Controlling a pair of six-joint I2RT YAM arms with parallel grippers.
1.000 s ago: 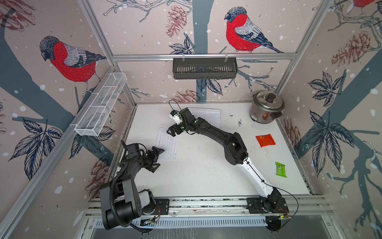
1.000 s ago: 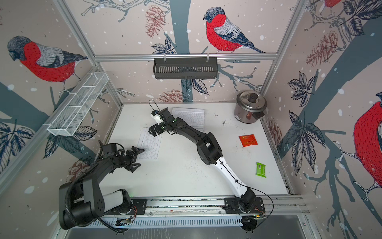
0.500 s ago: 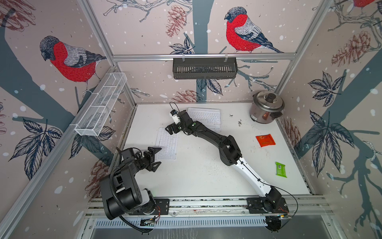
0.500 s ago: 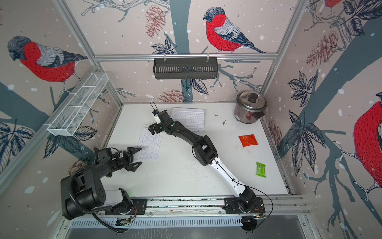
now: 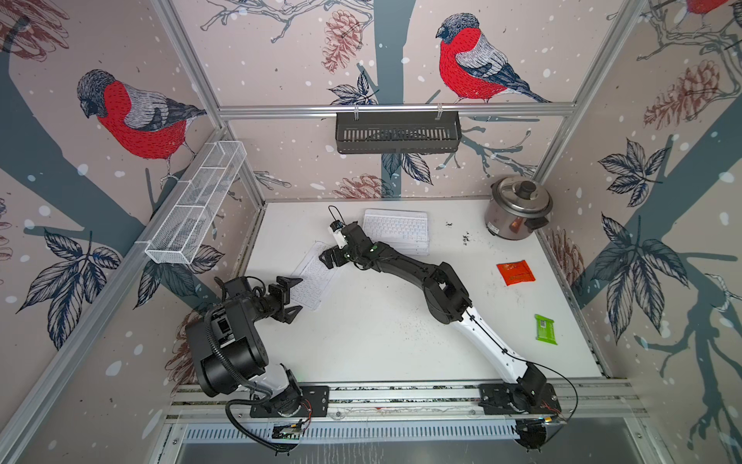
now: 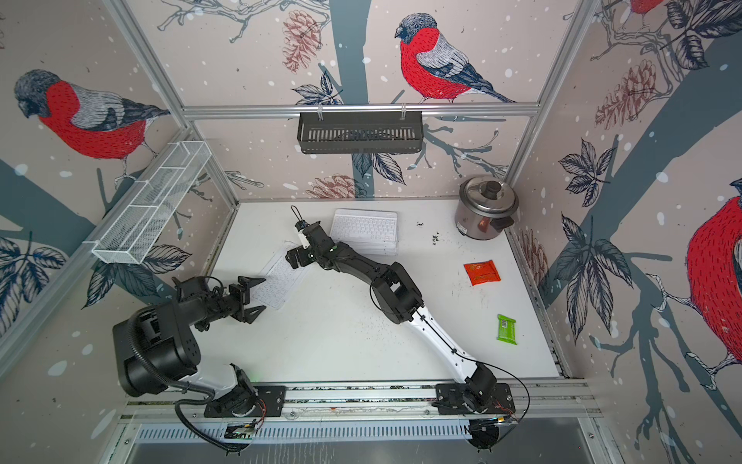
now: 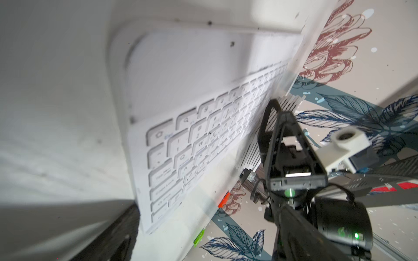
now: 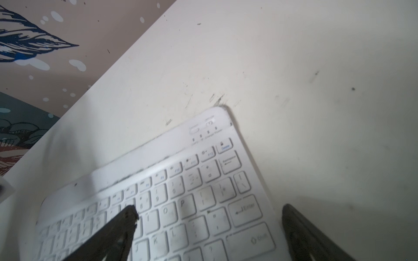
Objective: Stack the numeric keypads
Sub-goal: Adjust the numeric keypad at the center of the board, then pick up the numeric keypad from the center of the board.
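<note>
A stack of white keyboards (image 5: 395, 233) (image 6: 365, 231) lies at the back middle of the table in both top views. A single white keyboard (image 5: 317, 277) (image 6: 281, 285) lies askew to the left of it. My right gripper (image 5: 331, 257) (image 8: 208, 214) hangs open over that keyboard's far end. One of its fingers (image 8: 117, 230) is over the keys and the other is past the short edge. My left gripper (image 5: 291, 297) (image 6: 255, 295) stands open at the keyboard's near end, which fills the left wrist view (image 7: 192, 153). Neither gripper holds anything.
A steel rice cooker (image 5: 516, 209) stands at the back right. An orange packet (image 5: 515, 272) and a green packet (image 5: 545, 329) lie on the right side. A black basket (image 5: 397, 132) hangs on the back wall, a white wire shelf (image 5: 196, 205) on the left wall.
The left arm's elbow has swung away from the front rail while its gripper stayed by the keyboard's near end. The single keyboard has turned slightly askew. Both grippers stayed open.
</note>
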